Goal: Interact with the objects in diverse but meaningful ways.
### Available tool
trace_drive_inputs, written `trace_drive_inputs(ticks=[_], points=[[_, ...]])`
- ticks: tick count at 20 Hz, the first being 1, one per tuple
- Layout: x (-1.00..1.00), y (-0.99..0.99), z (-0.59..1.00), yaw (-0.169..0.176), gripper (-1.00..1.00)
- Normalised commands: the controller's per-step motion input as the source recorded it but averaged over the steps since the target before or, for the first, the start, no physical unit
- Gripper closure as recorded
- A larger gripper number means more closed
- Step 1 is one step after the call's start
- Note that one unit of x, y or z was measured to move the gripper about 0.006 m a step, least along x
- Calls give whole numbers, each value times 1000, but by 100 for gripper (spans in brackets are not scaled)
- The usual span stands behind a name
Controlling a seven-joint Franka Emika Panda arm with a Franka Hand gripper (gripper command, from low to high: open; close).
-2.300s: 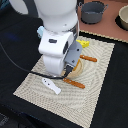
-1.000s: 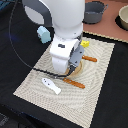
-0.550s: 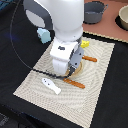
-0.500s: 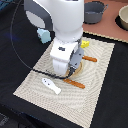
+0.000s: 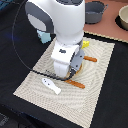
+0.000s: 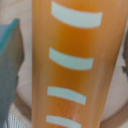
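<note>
Plainly, my jaws (image 5: 71, 74) sit low over the woven mat, stopped partly open at the scored bread loaf (image 6: 75, 65), though whether they touch it I can't tell.

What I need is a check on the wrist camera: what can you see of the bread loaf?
The bread loaf fills the wrist view, blurred and very close: a long golden-orange bar, smooth and painted-looking, crossed by four pale curved score marks. A curved brown rim shows past one end. Whether the claw touches it cannot be told.
</note>
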Motion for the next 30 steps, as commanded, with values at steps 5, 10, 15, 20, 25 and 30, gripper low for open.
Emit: trace_drive_inputs(ticks=[5,10,15,20,25,30], points=[[487,338,553,-3,-100],[338,564,755,0,-100],[309,614,576,0,-100],[347,803,262,11,-100],[33,790,8,76,-100],[-18,638,0,107,-100]])
